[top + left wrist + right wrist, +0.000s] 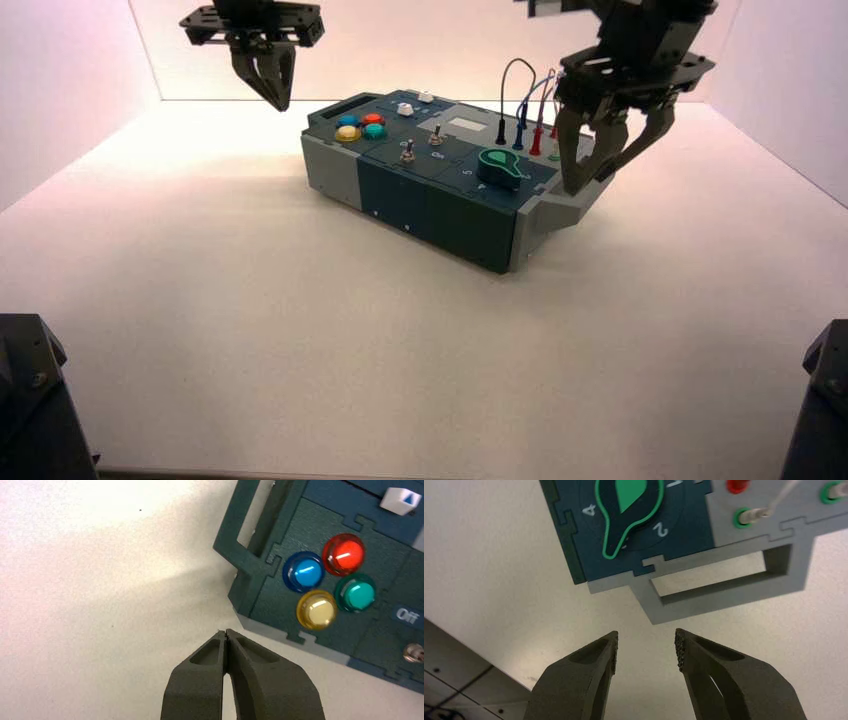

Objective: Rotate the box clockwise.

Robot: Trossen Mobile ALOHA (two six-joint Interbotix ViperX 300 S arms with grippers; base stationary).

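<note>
Your box (430, 215): mid-far surface (300, 370), slanted | your right claw (646, 647): spread, empty, near its right handle (734, 590); your left claw (226, 632): closed, far-left | risk: off-centre pushing could skid the box sideways instead of rotating it

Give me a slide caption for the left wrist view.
Closed left gripper beside the box, near its four coloured buttons.

The left gripper (226, 632) hangs with its fingers closed together, while the right gripper (646, 642) angles downward, its fingers spread wide.
</note>
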